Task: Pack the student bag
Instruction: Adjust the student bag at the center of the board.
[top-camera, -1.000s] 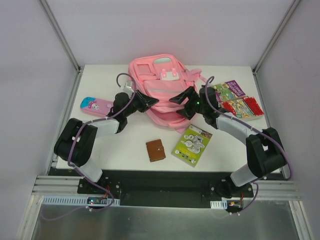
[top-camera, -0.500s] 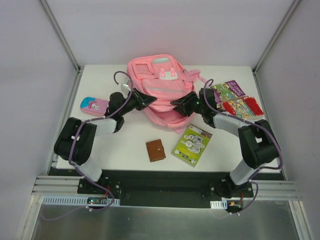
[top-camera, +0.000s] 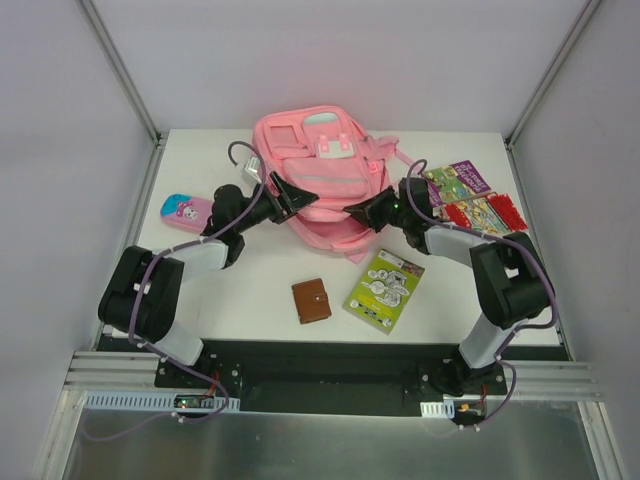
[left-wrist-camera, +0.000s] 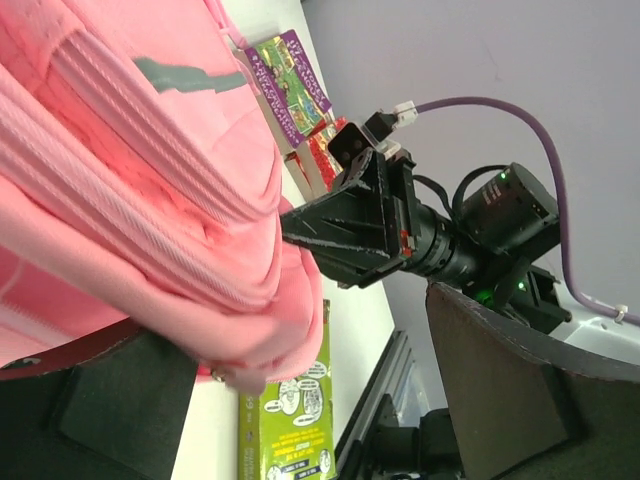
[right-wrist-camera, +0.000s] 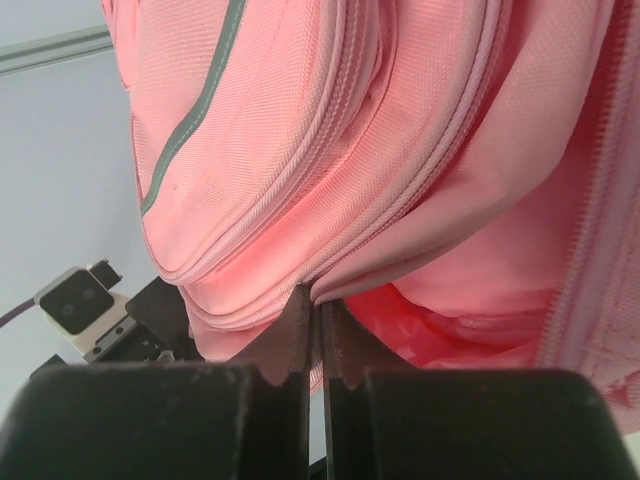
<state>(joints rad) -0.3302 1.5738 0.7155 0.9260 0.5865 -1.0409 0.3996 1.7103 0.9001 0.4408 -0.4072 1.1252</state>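
- I can make out no word or number on the pink bag (top-camera: 318, 175).
- The green card (top-camera: 384, 290) has print too small for me to read.
- The lettering on the covers of the books (top-camera: 458, 180) is too blurred to read.

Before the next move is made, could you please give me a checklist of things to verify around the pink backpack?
1. Right gripper shut on a fabric edge of the pink fabric backpack: ok.
2. Left gripper gripping the other side: not ok, its jaws stand open.
3. Opening wide enough for packing: cannot tell.
4. Small brown wallet lying free on the white table: ok.
5. Green printed card pack clear of both arms: ok.
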